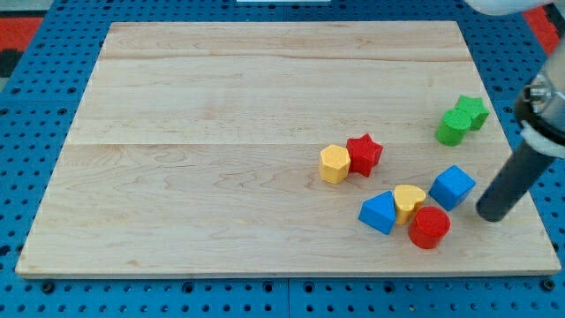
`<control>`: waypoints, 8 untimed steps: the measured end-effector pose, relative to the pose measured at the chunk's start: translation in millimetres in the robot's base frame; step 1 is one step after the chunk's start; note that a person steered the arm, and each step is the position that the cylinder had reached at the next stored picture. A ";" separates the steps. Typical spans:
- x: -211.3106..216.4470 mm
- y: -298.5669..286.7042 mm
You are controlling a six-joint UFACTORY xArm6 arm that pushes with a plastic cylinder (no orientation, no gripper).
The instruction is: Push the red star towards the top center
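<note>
The red star (364, 153) lies right of the board's centre, touching a yellow hexagon (335, 163) on its left. My tip (493, 215) is near the board's right edge, well to the lower right of the star and just right of a blue cube (453, 186). The rod rises from the tip to the upper right.
A blue triangle-like block (380, 212), a yellow heart (409, 201) and a red cylinder (429, 227) cluster at the lower right. A green star (472, 111) and a green cylinder (453, 127) touch near the right edge. The wooden board (221, 132) rests on a blue pegboard.
</note>
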State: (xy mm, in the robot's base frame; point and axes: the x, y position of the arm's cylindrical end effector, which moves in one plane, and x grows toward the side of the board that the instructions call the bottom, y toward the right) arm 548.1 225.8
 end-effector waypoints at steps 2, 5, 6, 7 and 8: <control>-27.2 -8.4; -52.5 -58.5; -55.6 -74.9; -93.4 -83.4; -92.7 -137.7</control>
State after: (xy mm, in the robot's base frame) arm 455.4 88.0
